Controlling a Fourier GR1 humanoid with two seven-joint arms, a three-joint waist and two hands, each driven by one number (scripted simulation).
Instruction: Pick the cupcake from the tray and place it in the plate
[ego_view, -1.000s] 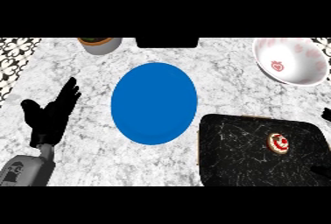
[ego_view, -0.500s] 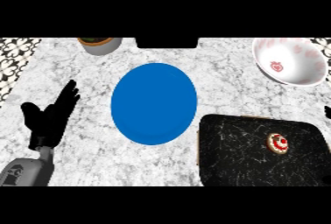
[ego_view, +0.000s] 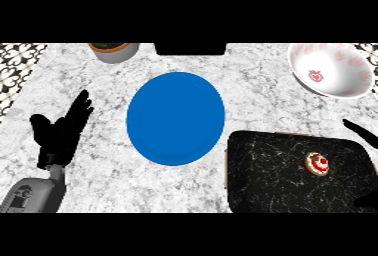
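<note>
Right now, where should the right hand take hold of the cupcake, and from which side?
Probably its sides, from above: the cupcake sits upright on the black tray, top facing up, nothing around it. The right hand shows at the right edge.

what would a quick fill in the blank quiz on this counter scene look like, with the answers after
1. The cupcake sits on the black ____.
2. The plate in the middle of the counter is ____ in colour and holds nothing.
3. The left hand is ____, with its fingers straight, left of the plate.
4. The white bowl with red markings stands at the far ____ of the counter.

Missing words: tray; blue; open; right
</note>
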